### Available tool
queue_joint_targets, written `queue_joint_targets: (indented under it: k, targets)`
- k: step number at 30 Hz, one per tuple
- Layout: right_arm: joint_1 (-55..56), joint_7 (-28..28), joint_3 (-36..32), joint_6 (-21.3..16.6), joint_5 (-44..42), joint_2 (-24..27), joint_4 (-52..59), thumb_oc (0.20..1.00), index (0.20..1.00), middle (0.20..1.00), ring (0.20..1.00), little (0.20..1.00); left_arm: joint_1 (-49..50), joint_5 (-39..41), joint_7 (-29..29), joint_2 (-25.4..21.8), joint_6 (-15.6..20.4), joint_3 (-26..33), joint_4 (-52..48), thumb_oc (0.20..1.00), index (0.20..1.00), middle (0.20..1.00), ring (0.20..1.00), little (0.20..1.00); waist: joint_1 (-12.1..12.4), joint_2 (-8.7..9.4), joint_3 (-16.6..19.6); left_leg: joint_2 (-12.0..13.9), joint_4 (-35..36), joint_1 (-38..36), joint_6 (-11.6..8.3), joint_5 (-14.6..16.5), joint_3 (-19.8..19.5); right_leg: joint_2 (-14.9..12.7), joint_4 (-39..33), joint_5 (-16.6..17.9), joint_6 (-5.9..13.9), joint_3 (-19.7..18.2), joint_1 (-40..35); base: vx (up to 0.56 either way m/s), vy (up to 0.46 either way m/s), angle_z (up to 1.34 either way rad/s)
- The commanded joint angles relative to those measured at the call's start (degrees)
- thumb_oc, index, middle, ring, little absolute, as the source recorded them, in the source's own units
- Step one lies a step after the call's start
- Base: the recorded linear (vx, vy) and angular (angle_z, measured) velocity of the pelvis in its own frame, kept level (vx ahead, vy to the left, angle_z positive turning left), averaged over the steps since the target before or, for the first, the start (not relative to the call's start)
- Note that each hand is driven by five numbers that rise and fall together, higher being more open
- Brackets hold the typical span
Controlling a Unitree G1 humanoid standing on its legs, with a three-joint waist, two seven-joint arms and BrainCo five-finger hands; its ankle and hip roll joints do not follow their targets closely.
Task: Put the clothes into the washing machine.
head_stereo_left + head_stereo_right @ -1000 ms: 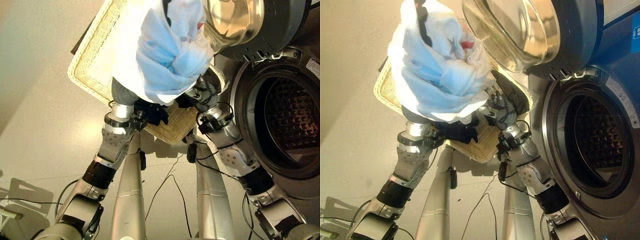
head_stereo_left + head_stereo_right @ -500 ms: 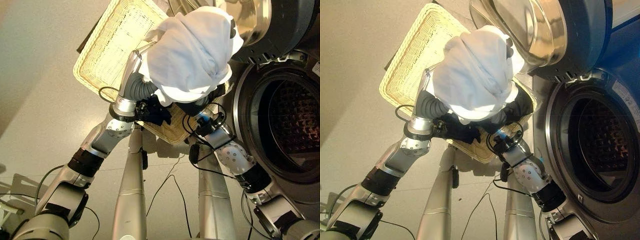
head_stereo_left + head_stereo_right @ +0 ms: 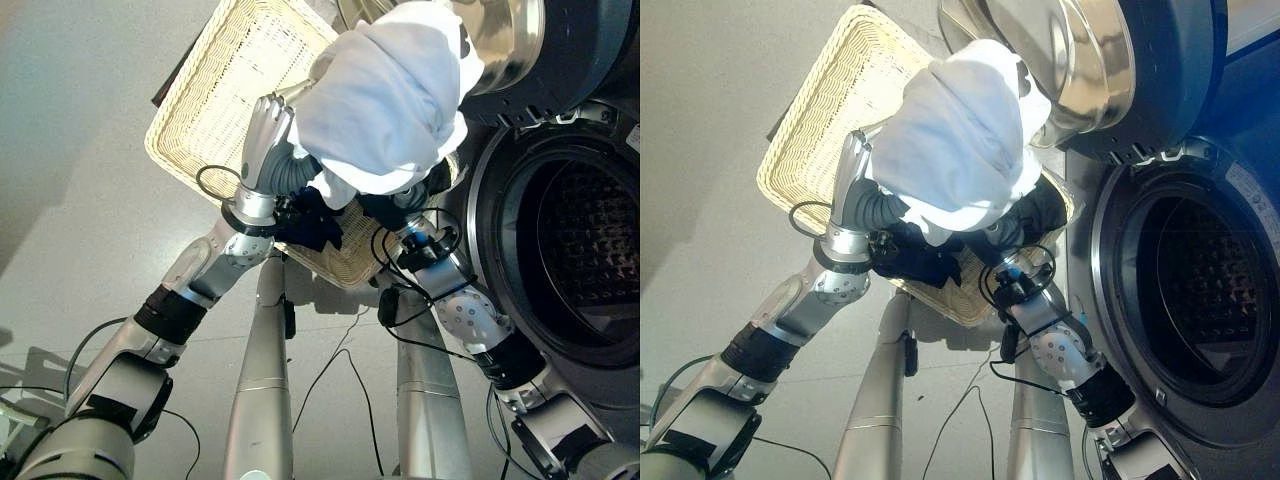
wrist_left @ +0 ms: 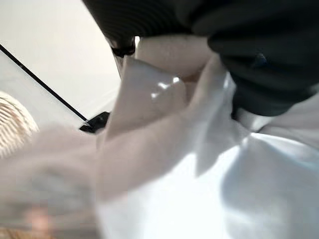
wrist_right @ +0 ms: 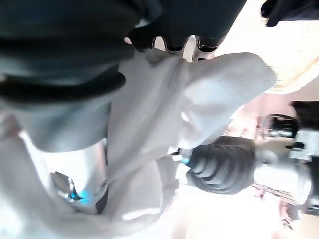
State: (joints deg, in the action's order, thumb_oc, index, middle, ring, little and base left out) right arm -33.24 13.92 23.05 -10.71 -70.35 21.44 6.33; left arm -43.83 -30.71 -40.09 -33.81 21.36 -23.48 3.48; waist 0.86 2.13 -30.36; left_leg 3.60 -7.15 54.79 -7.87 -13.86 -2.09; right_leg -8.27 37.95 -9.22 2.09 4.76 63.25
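Two arms lift your white bundle of clothes [image 3: 385, 105] above the wicker basket [image 3: 215, 95], just beside the washing machine's open door [image 3: 500, 40] and left of the drum opening [image 3: 580, 250]. Your left robot hand [image 3: 268, 125] shows silver fingers pressed against the bundle's side, but whether they curl into the cloth you cannot tell. Your right robot hand [image 5: 174, 30] sits under the bundle; its dark fingertips seem tucked into the white fabric in the right wrist view, but not gripping it yet.
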Motion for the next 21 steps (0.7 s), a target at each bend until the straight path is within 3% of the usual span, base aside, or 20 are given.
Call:
queue_joint_targets:
  k: [1, 7, 12, 17, 21]
  targets:
    - [-1.14, -2.24, -2.9, -9.31, 6.29, -0.44, 8.66, 1.0, 1.0, 1.0, 1.0, 1.0, -0.22, -1.67, -0.66, 0.29, -1.73, 2.06, -0.48, 0.2, 0.2, 0.2, 0.2, 0.2, -2.17, -2.14, 0.57, -3.58, -8.1, 1.36, 1.47, 7.06, 3.21, 2.05, -22.32, 18.64, 6.47, 4.26, -4.78, 0.0, 0.0, 0.0]
    - [-0.76, -7.9, -4.98, -13.28, 12.48, -0.23, 9.27, 1.0, 1.0, 1.0, 1.0, 1.0, 0.42, -1.12, -0.11, 0.76, -4.29, 2.91, -0.69, 0.2, 0.2, 0.2, 0.2, 0.2, -2.37, -2.28, 0.57, -3.47, -8.04, 1.57, 1.47, 7.03, 3.42, 2.19, -22.22, 18.6, 6.52, 4.02, -4.49, 0.0, 0.0, 0.0]
    - [-0.45, -10.73, -6.23, -13.74, 16.7, -0.7, 10.6, 1.0, 1.0, 1.0, 1.0, 1.0, 1.04, -0.92, 2.15, 1.25, -6.02, 3.75, -1.5, 0.2, 0.2, 0.2, 0.2, 0.2, -2.46, -2.4, 0.57, -3.36, -8.01, 1.67, 1.42, 7.03, 3.53, 2.31, -22.05, 18.53, 6.6, 3.82, -4.31, 0.0, 0.0, 0.0]
    - [-0.41, -11.05, -6.38, -13.7, 17.34, -0.74, 11.05, 1.0, 1.0, 1.0, 1.0, 1.0, 1.03, -1.0, 3.89, 1.18, -5.58, 3.82, -1.79, 0.2, 0.2, 0.2, 0.2, 0.2, -2.54, -2.37, 0.57, -3.27, -7.89, 1.52, 1.34, 6.94, 3.64, 2.34, -22.19, 18.65, 6.67, 3.78, -4.44, 0.0, 0.0, 0.0]
    - [-0.99, -10.14, -5.92, -11.37, 16.57, -0.73, 11.54, 1.0, 1.0, 1.0, 1.0, 1.0, 0.55, -1.09, 7.75, 1.26, -3.03, 3.37, -2.36, 0.2, 0.2, 0.2, 0.2, 0.2, -2.54, -2.5, 0.57, -3.15, -7.79, 1.45, 1.24, 6.85, 3.66, 2.31, -22.19, 18.6, 6.76, 3.67, -4.52, 0.0, 0.0, 0.0]
